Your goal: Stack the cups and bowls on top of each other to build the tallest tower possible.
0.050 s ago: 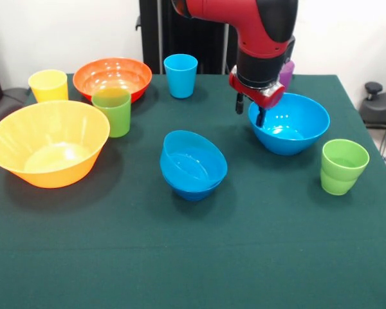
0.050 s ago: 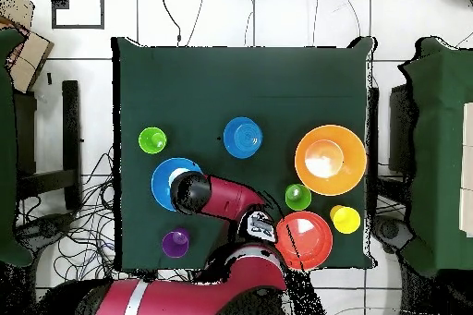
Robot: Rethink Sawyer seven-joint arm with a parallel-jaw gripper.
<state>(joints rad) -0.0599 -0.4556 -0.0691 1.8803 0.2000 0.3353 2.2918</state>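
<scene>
Glossy red arm (image 1: 244, 19), black wrist section, red end effector (image 1: 251, 109)

Your green-clothed tabletop (image 1: 193, 257) carries scattered bowls (image 1: 49, 143) and cups (image 1: 112, 111), two blue bowls stacked together.

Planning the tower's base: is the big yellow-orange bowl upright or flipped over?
Upright. The big yellow-orange bowl rests on its base, its open mouth faces up, and its inside shows empty.

Purple cup (image 1: 287, 72) mostly behind the arm (image 1: 257, 32).
</scene>
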